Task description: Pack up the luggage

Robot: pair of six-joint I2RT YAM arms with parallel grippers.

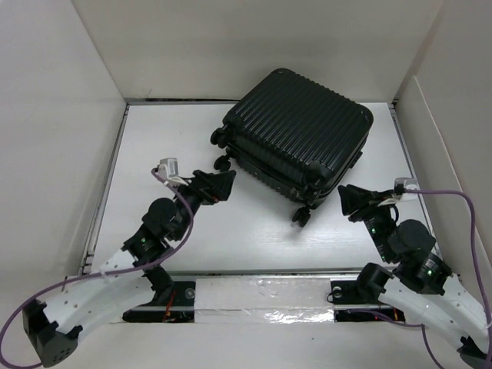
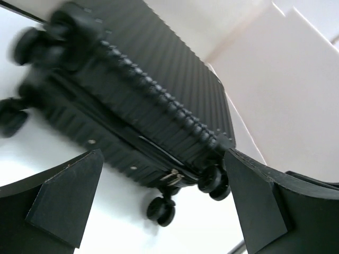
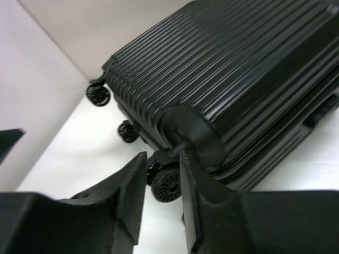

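Observation:
The luggage (image 1: 300,131), a ribbed black suitcase, lies closed on its side at the back middle of the white table, turned at an angle. Its caster wheels (image 1: 302,216) point toward the arms. My left gripper (image 1: 219,184) stands wide open just short of the left wheels (image 1: 221,163), with nothing between its fingers (image 2: 69,196). The left wrist view shows the luggage (image 2: 148,90) and its zipper pulls (image 2: 172,177). My right gripper (image 1: 346,196) is at the luggage's near right corner. Its jaws are narrowed, with a gap still between them. In the right wrist view a caster wheel (image 3: 169,185) shows through that gap (image 3: 161,156).
White walls (image 1: 61,115) enclose the table on the left, back and right. A taped metal strip (image 1: 261,296) runs along the near edge between the arm bases. Purple cables (image 1: 453,200) loop off both arms.

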